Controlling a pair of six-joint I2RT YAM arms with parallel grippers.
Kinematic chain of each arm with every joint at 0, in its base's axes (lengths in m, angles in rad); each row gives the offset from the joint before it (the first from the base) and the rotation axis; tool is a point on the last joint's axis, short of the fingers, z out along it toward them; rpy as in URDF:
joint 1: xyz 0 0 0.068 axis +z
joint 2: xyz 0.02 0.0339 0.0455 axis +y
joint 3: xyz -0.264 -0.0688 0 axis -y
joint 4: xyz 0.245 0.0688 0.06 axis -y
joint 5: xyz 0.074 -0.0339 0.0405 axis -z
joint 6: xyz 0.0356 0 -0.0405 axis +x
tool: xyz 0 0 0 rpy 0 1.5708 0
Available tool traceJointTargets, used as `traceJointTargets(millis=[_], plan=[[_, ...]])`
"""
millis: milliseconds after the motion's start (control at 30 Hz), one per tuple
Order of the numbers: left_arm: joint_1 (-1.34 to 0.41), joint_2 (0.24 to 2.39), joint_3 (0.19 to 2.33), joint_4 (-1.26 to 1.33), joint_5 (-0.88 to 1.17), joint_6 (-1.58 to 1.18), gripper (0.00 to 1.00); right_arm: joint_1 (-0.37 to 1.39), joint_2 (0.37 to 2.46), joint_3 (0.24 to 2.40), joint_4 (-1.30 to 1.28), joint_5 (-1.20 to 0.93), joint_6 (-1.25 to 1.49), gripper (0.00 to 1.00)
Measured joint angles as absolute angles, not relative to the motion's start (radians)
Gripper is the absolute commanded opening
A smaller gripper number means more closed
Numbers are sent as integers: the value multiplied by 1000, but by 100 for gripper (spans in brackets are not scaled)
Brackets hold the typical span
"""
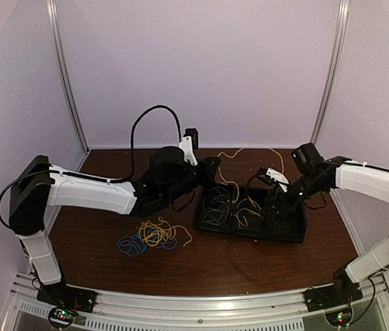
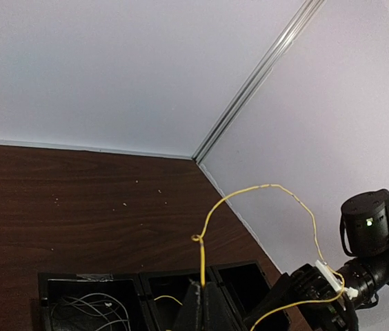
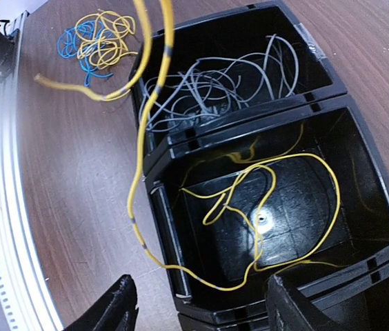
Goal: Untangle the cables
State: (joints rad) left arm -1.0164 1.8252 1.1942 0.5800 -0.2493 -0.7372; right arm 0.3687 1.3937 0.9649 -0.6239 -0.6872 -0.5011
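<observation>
Wooden table [image 1: 250,258], yellow cable [image 2: 203,261] between tight left jaws, right jaws wide.

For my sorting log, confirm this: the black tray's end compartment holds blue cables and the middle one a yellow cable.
Wrong in one respect: the end compartment of the black plastic tray holds thin pale grey cables, not blue ones. The middle compartment does hold a thin yellow cable. The right wrist view shows both.
</observation>
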Motion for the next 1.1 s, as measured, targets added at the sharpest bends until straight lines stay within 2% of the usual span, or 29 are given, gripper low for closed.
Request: traceJointTargets(millis=[233, 567, 733, 933, 1100], plan=[[-942, 1828, 1234, 548, -229, -731, 0, 369, 1322, 908, -738, -649, -644, 68], [-941, 1815, 1259, 605, -11, -648, 0, 364, 1466, 946, -759, -498, -556, 68], [-968, 1672, 1142, 621, -22, -600, 0, 362, 1497, 958, -719, -468, -480, 68], [-968, 1504, 1144, 581, 9, -536, 0, 361, 1492, 986, -714, -464, -448, 69], [-968, 1407, 1098, 565, -53, -500, 0, 355, 1467, 993, -719, -427, -452, 69]])
